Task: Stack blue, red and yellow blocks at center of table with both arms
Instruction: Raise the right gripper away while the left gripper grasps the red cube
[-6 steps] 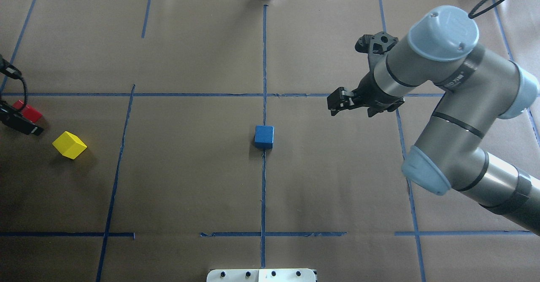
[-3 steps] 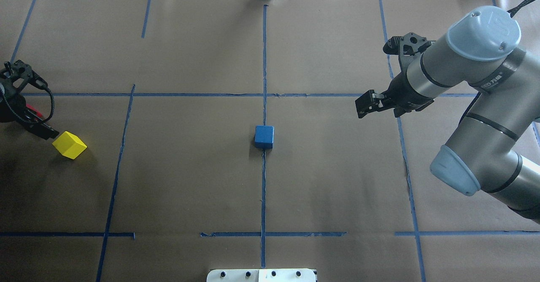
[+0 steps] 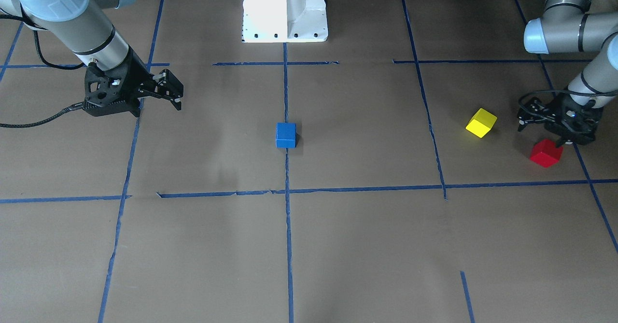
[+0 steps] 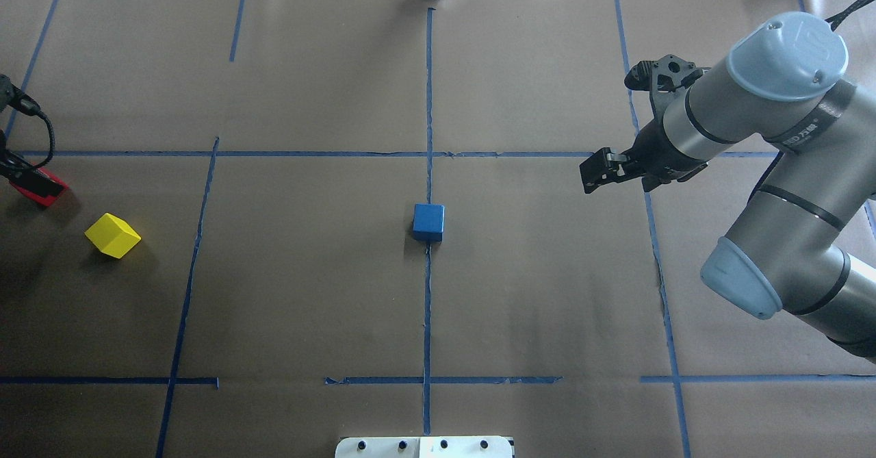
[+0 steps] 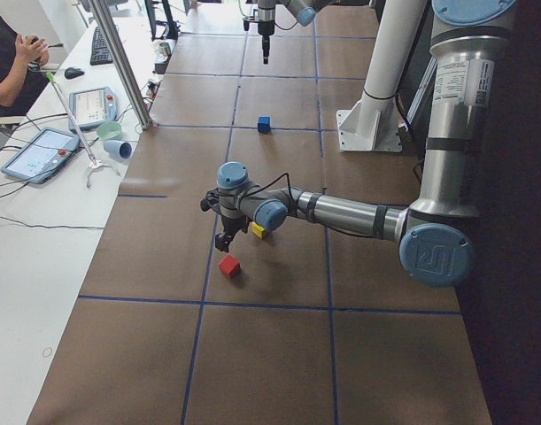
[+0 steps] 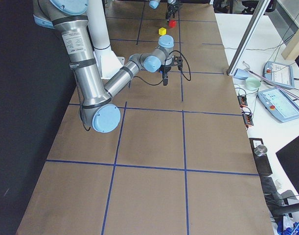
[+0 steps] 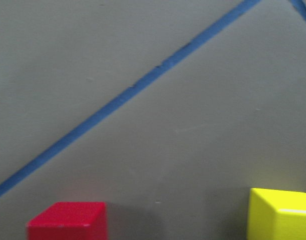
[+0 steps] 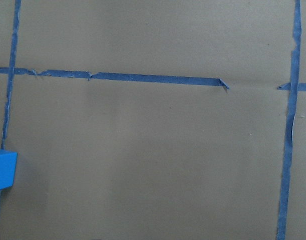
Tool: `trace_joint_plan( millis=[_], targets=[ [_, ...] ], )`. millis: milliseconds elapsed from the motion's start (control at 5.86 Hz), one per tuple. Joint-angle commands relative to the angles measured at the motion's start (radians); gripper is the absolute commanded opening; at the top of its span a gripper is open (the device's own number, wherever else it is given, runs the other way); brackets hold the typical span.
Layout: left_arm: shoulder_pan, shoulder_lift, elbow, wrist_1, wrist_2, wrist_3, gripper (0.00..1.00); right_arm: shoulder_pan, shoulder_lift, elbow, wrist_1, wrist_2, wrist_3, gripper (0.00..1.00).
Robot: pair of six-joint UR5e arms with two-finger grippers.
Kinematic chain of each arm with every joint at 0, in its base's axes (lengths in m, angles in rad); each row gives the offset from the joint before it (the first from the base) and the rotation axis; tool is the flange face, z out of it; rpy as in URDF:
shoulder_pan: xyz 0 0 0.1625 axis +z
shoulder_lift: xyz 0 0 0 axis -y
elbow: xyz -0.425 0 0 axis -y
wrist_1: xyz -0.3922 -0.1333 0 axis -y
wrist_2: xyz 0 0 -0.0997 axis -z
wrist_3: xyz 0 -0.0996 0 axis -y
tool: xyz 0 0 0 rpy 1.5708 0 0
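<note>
1. Reading the overhead view as a clock face, we find the small blue wooden cube (image 4: 428, 222) at the centre of the brown paper-covered table (image 4: 308, 294); it sits on the long blue tape line (image 4: 428, 307) running twelve to six, with nothing on top of it.
2. The yellow wooden cube (image 4: 112, 235) lies well apart at nine o'clock from the blue cube, turned corner-on to the grid; the red wooden cube (image 3: 546, 153) rests near it, at about ten o'clock from the yellow one.
3. The left gripper (image 5: 224, 243) hangs just above the red cube and looks clear of it in the left side view; its fingers are wide apart; its wrist camera catches only the tops of the red and yellow cubes along its lower edge.
4. The right gripper (image 3: 175, 91) hovers between two and three o'clock from the blue cube, well apart from it; its fingers stand apart and hold nothing.
</note>
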Motion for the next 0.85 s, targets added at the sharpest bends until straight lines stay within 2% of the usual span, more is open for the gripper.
trace_joint_plan(
  millis=[0,171,341,683],
  targets=[
    [-0.036,-0.057,0.138,-0.005,-0.005,-0.006,1.0,-0.002,0.001,-0.001,0.0,-0.001,0.0,1.0],
    [-0.036,-0.074,0.157,-0.005,-0.019,-0.009,1.0,-0.003,0.001,-0.001,0.0,-0.004,0.0,1.0],
    [-0.037,-0.073,0.185,-0.005,-0.087,-0.006,1.0,-0.003,0.002,0.001,0.0,-0.003,0.001,1.0],
    [-0.036,-0.07,0.215,-0.014,-0.091,0.003,1.0,-0.004,0.002,-0.001,0.001,-0.003,0.003,1.0]
  ],
)
